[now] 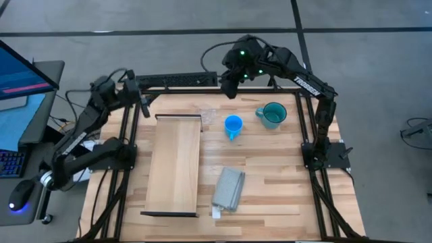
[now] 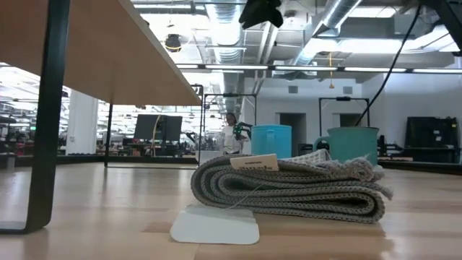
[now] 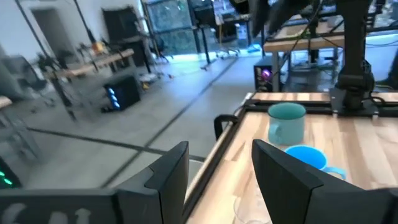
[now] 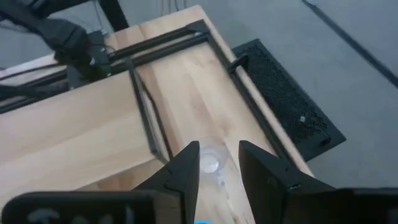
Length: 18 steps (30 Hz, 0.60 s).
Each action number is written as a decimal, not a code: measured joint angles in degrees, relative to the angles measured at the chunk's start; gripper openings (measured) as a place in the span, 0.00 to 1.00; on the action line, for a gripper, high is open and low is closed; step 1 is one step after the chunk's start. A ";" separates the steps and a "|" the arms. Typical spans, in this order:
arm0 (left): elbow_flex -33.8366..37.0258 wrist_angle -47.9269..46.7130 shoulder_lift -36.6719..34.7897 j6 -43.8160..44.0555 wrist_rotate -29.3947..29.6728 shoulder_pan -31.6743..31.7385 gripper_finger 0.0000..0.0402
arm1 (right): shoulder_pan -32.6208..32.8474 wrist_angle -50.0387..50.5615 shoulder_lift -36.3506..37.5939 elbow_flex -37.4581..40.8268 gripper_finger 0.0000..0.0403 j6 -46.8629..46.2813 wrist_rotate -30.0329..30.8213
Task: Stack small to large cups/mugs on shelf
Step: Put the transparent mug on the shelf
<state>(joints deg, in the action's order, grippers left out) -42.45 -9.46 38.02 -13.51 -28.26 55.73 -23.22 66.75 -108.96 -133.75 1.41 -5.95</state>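
The small clear cup point(image 1: 210, 118) stands on the table near its far edge, beside the shelf's far right corner. To its right stand the bright blue mug point(image 1: 233, 125) and the larger teal mug point(image 1: 273, 115), both upright. The shelf point(image 1: 174, 165), a pale board on dark legs, runs from far to near on the table's left half. My right gripper point(image 4: 217, 163) hangs open, high over the far edge, with the clear cup point(image 4: 210, 160) showing below between its fingers. My left gripper point(image 3: 217, 177) is moving, open, at the far left corner. Neither touches anything.
A folded grey cloth point(image 1: 229, 187) with a white tag lies on the table's near middle, right of the shelf. In the low view it hides the lower parts of the blue mug point(image 2: 271, 141) and teal mug point(image 2: 354, 144). A black frame rims the table.
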 joint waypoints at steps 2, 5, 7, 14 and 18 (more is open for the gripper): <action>-1.96 -0.14 3.43 0.06 -3.36 3.05 0.42 | 0.62 0.36 -0.09 0.02 0.33 0.16 -0.03; -5.73 -0.20 8.73 -0.23 -9.41 7.00 0.42 | 1.44 0.52 -0.09 0.02 0.33 1.66 -0.01; -8.50 -0.39 12.58 -0.76 -14.70 9.28 0.42 | 1.96 0.61 -0.09 0.02 0.33 2.74 0.02; -20.17 -5.44 27.85 0.88 -32.20 12.43 0.42 | 1.40 6.57 -0.03 0.02 0.33 7.78 0.41; -25.81 -9.98 33.84 -3.06 -32.54 12.21 0.42 | -0.60 6.98 0.24 0.02 0.33 8.13 1.58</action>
<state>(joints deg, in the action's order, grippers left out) -68.26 -19.44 71.87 -16.57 -60.80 67.94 -23.82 73.73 -108.73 -133.73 9.54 -4.37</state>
